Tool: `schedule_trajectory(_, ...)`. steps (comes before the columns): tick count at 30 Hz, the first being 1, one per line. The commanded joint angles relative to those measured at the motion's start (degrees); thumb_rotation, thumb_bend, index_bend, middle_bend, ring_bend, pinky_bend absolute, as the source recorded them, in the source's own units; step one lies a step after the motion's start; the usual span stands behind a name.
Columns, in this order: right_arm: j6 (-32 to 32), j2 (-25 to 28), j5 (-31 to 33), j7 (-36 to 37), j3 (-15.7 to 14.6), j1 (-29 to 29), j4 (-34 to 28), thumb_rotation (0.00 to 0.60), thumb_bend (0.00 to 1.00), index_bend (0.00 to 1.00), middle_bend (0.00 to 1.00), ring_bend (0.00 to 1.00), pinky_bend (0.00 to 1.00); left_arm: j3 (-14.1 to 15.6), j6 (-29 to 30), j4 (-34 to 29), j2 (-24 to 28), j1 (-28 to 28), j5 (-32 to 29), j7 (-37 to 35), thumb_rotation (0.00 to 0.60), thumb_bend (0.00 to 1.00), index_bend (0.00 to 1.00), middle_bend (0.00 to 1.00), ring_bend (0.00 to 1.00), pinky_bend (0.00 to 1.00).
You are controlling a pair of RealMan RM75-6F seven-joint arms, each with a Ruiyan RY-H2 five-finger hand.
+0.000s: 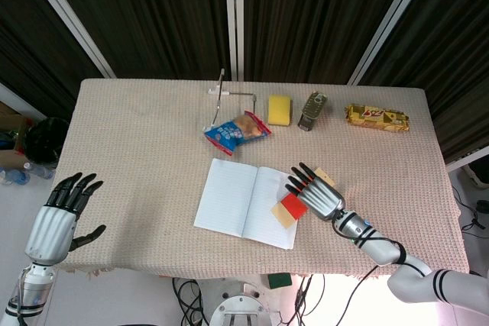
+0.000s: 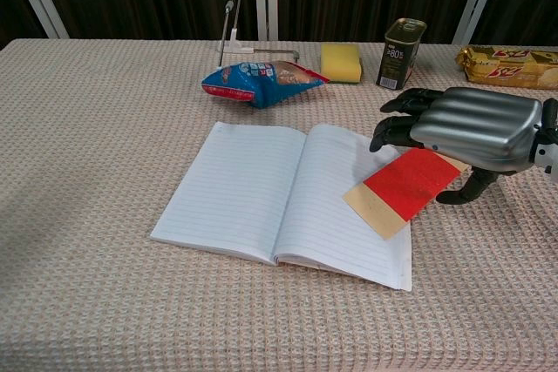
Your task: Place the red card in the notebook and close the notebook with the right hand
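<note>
Fingers (image 1: 301, 179) of the right hand (image 1: 317, 192) reach flat over the right page of the open notebook (image 1: 248, 202), with the red card (image 1: 292, 207) under the palm edge, overlapping a tan card (image 1: 283, 214). Whether the card is pinched cannot be told from the head view. The left hand (image 1: 61, 215) hovers off the table's (image 1: 137, 150) left corner, fingers spread, holding nothing.

From the chest view, the right hand (image 2: 466, 128) hangs above the red card (image 2: 410, 182), thumb below near the card's right end; real grip stays unclear. The card lies across the notebook's (image 2: 261, 189) right edge.
</note>
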Motion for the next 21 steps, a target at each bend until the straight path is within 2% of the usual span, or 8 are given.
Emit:
schedule_trajectory(1, 0.18, 0.32, 0.04, 0.28, -0.19, -0.24, -0.1, 0.6, 0.18, 0.21, 0.12, 0.0, 0.05, -0.03, 0.01, 0.16, -0.02, -0.01, -0.12, -0.15, 0.6, 0.03, 0.18, 0.13, 0.09, 0.16)
schedule_trajectory(7, -0.02, 0.65, 0.29, -0.24, -0.75, -0.7, 0.32, 0.6, 0.18, 0.22, 0.12, 0.0, 0.05, 0.18, 0.38, 0.45, -0.11, 0.2, 0.02, -0.26, 0.6, 0.02, 0.18, 0.13, 0.09, 0.16)
schedule_trajectory(18, -2.3, -2.21, 1.82, -1.66, 0.07, 0.33, 2.89, 0.6, 0.19, 0.25, 0.12, 0.0, 0.03, 0.45, 0.98, 1.06, -0.2, 0.78, -0.43, -0.84, 0.6, 0.02, 0.18, 0.13, 0.09, 0.16)
schedule_trajectory(21, -2.66, -2.86, 1.97, -1.33, 0.15, 0.56, 3.66, 0.6, 0.21, 0.29, 0.13, 0.0, 0.03, 0.48, 1.0, 1.31, -0.25, 0.83, -0.51, -1.02, 0.6, 0.02, 0.18, 0.13, 0.09, 0.16)
